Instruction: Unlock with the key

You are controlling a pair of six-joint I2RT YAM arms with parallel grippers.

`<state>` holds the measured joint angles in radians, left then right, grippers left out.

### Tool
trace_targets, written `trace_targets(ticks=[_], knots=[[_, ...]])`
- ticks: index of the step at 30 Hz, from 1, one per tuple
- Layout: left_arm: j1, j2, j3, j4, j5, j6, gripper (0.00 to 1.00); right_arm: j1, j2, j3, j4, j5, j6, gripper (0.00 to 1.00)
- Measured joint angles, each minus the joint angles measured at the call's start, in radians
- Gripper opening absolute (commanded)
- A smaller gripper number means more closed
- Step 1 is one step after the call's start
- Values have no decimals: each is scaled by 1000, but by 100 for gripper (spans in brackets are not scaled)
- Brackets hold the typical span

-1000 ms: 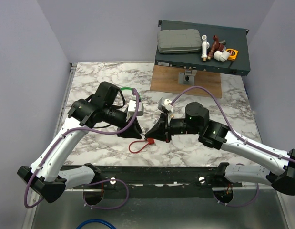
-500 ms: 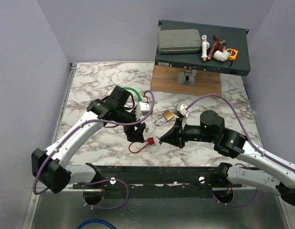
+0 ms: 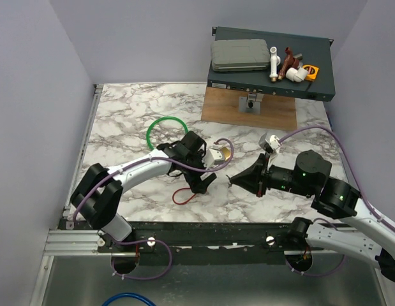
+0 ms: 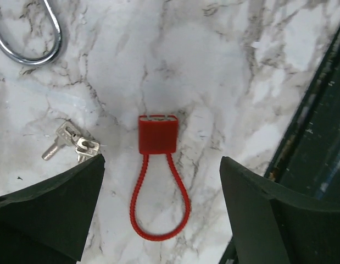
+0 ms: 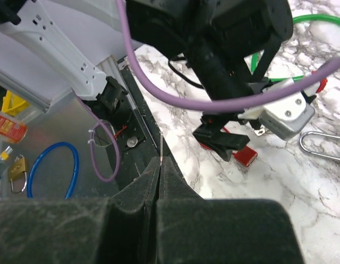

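**A:** How are the two arms posed?

**B:** The left arm reaches from the near left corner to the middle of the marble table (image 3: 120,105), wrist bent down. The left gripper (image 4: 161,160) hangs over the tabletop with its fingers (image 4: 54,212) spread wide and nothing between them. The right arm comes in high from the near right and points left. The right gripper (image 5: 160,165) has its fingers pressed together. A thin pale sliver shows at their tips, but I cannot tell what it is.

**A:** Where is the key?

**B:** The key (image 4: 71,146) lies flat on the marble. It looks like two small silver keys bunched together, just ahead of the left gripper's left-hand finger and touching neither finger.

**A:** What else can you count?

**B:** One red tag (image 4: 157,133) lies between the spread fingers with its cord loop. It is just beside the key but apart from it. One padlock shackle (image 4: 28,60) is nearby, and one green cable loop (image 3: 166,118) lies farther back.
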<state>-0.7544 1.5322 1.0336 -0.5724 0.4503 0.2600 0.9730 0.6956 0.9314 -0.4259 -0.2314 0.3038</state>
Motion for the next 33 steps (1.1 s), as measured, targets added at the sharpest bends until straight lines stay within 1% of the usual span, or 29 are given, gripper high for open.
trace_targets(ticks=[3,7,12,14,22,23,24,25,26,27,28,29,33], knots=[[-13,50,-11,50,-64,-20,79,0,0,27,-18,19,1,1],[-54,117,-6,74,-138,-48,75,0,5,51,-34,36,-2,1],[-113,143,-3,76,-222,-71,63,0,9,68,-40,45,-9,1],[-125,152,7,76,-245,-79,61,0,11,72,-43,49,-13,1],[-143,206,37,63,-278,-102,60,0,12,93,-70,63,-21,1],[-147,212,42,60,-278,-103,57,0,13,97,-74,64,-23,1],[-150,216,45,56,-281,-103,50,0,14,102,-77,65,-25,1],[-151,219,49,54,-280,-103,37,0,15,108,-84,68,-27,1],[-151,223,55,51,-279,-103,22,0,17,116,-90,71,-32,1],[-151,227,60,49,-276,-102,10,0,18,121,-93,74,-34,1],[-151,231,65,45,-270,-97,1,0,20,128,-97,78,-36,1],[-151,235,70,40,-264,-94,0,0,25,135,-97,81,-40,1],[-151,237,84,8,-214,-68,0,0,40,172,-100,89,-54,1]])
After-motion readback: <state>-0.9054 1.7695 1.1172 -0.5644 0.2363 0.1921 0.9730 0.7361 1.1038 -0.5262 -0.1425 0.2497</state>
